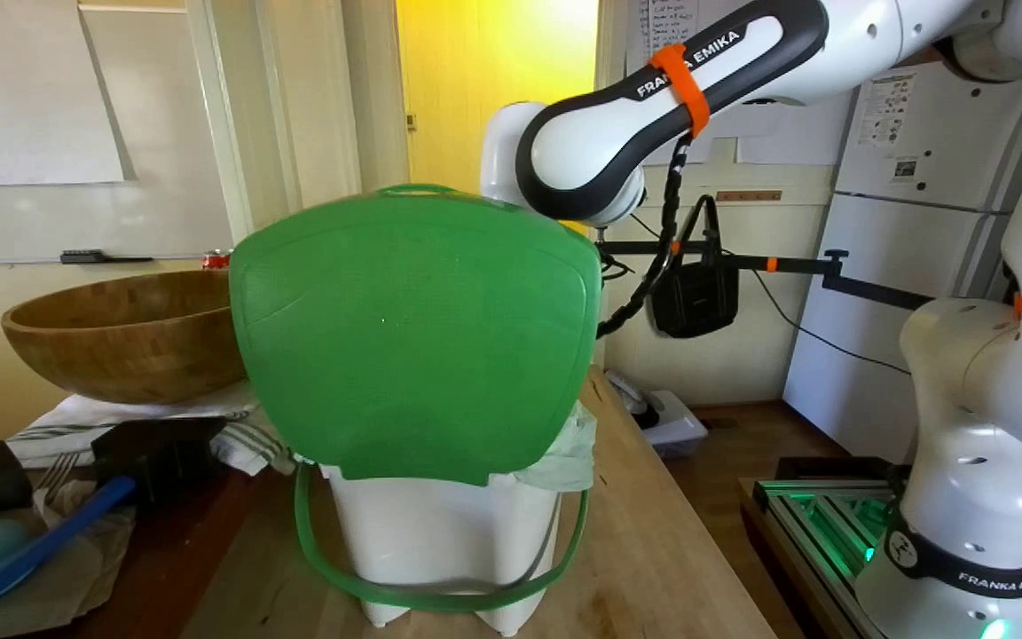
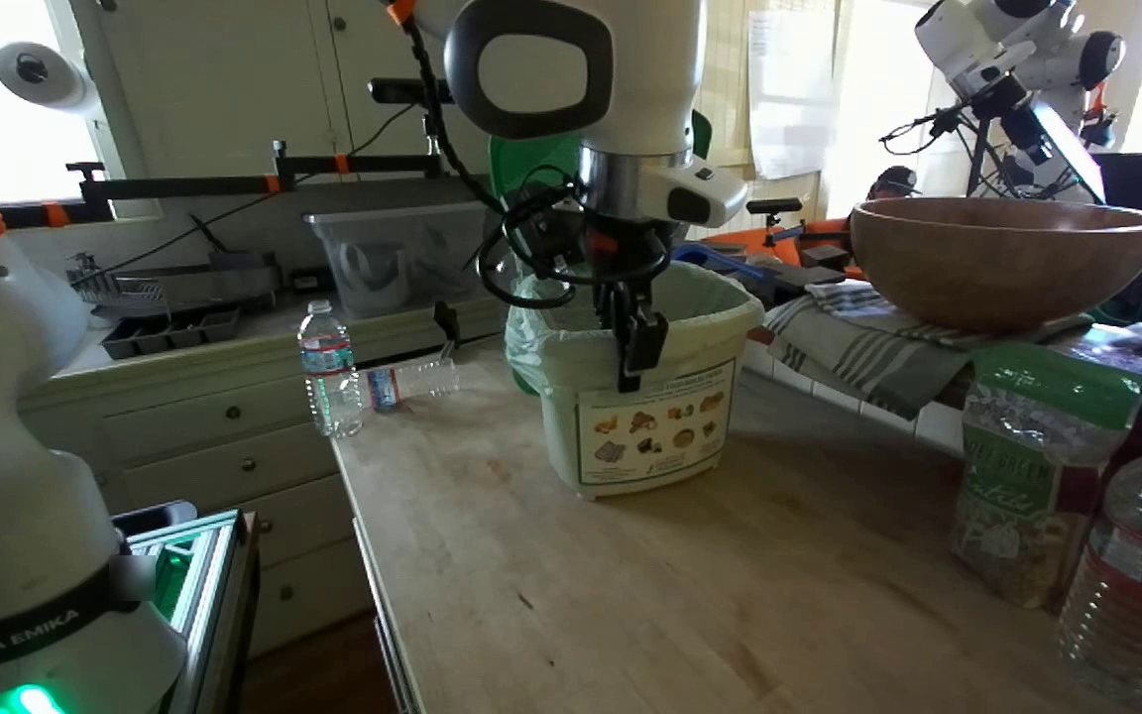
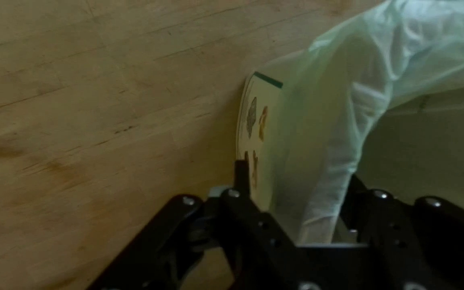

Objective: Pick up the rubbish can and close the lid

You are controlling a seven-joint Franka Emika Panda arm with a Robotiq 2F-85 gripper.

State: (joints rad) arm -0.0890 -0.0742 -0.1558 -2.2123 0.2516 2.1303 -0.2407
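On the wooden surface [image 2: 591, 595]: rubbish can [image 2: 650, 436] upright, its lined, labelled wall between the fingers of the tool [image 3: 298, 175]. Tool spread wide, one finger outside, one inside; cannot tell whether either touches. Green lid [image 1: 418, 337] raised, at the can's opposite side.

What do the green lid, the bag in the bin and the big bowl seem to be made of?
The lid: probably plastic, smooth and mostly matt, judging by its even green colour and moulded-looking edge. The bag: likely thin plastic film, slightly shiny, since it is translucent and creased; exact type unclear. The bowl: most likely wood with a soft sheen, as brown grain shows.
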